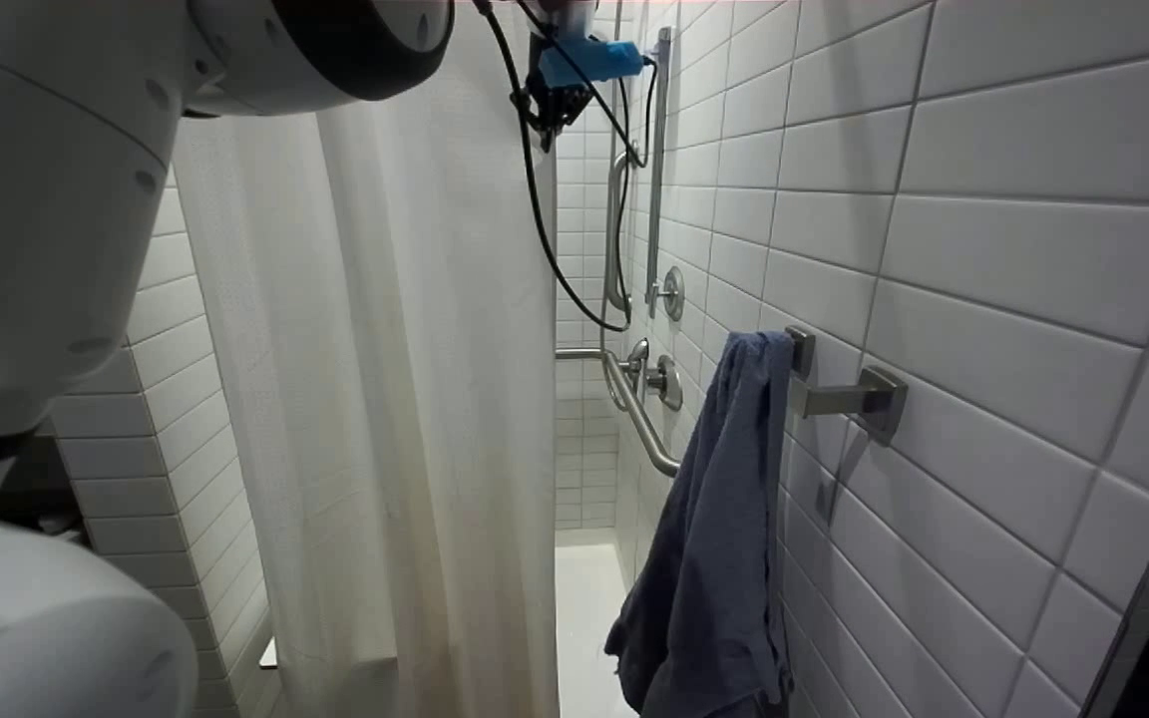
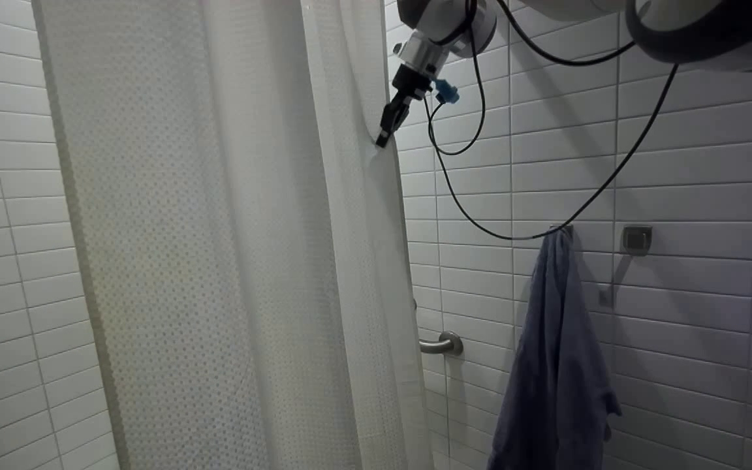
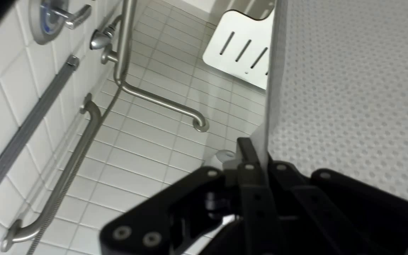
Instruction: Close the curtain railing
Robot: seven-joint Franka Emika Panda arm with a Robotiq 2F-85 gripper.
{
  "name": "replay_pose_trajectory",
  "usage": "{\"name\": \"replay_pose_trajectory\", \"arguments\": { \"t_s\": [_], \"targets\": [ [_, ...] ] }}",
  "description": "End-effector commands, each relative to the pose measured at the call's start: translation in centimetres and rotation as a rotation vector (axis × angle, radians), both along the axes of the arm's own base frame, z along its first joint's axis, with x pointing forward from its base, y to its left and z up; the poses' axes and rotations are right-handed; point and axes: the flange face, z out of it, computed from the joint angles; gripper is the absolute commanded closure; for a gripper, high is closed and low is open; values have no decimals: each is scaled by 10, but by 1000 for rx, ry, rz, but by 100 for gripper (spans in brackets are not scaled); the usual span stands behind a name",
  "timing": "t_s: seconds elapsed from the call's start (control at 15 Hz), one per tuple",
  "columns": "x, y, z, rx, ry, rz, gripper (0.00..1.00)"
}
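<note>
The curtain railing shows as a tall white curtain with long vertical folds in both exterior views (image 1: 455,349) (image 2: 271,228). Its top and its rail are out of view. In the wrist view its dotted fabric (image 3: 352,88) fills the right side. My gripper is at the curtain's free edge, high up, in both exterior views (image 1: 547,135) (image 2: 382,139). In the wrist view the gripper (image 3: 260,152) has its fingers close together with the curtain's edge pinched between them. The finger on the fabric side is in front of the curtain.
A blue-grey towel (image 1: 714,538) hangs on the tiled wall (image 1: 1013,259) beside a metal hook (image 1: 849,399). Metal grab bars (image 3: 161,101) and a slide bar (image 3: 23,134) stand off the shower walls. A white slotted seat (image 3: 239,49) is inside. A black cable (image 2: 480,225) hangs loose from the arm.
</note>
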Motion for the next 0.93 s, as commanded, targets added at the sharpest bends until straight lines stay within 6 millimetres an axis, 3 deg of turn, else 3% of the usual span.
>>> {"name": "replay_pose_trajectory", "arguments": {
  "t_s": [0.0, 0.4, 0.87],
  "targets": [
    [9, -18, 1, -83, -54, -120, 100],
    [12, -61, 5, -172, -80, -291, 100],
    [9, -85, 15, -256, -94, -413, 100]
  ]
}}
